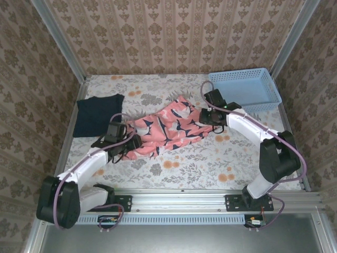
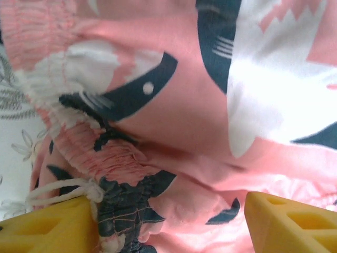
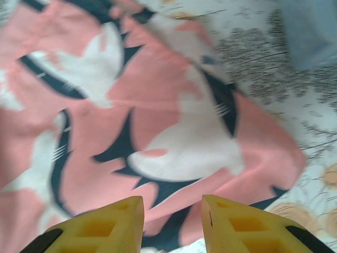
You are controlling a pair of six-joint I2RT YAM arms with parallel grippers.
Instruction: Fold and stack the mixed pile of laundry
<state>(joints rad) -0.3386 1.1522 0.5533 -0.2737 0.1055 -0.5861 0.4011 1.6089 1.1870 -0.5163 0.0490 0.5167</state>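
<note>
Right now my two arms bracket the pink garment (image 1: pixel 166 129), which lies stretched slantwise across the middle of the flowered table (image 1: pixel 210 163), its navy-and-white shapes facing up. My left gripper (image 1: pixel 128 145) sits low over the near-left end, where the left wrist view shows the smocked waistband (image 2: pixel 100 153) and a white drawstring (image 2: pixel 58 190) bunched up; my yellow fingers (image 2: pixel 47 226) stand wide apart there with nothing pinched between them, so that end rests on the table under its own weight. My right gripper (image 1: pixel 209 117) hangs over the far-right end, its fingers (image 3: pixel 100 226) parted by a narrow gap above a rounded corner of the cloth, and no fold is caught in them. I judge the cloth is laid out long like this so that it flattens before a fold, though the waistband end looks crumpled. The navy T-shirt (image 1: pixel 96 113) lies close beside it at the far left as a neat dark rectangle, which I take to be the start of the stack. The light blue basket (image 1: pixel 238 74) sits at the far right corner.
</note>
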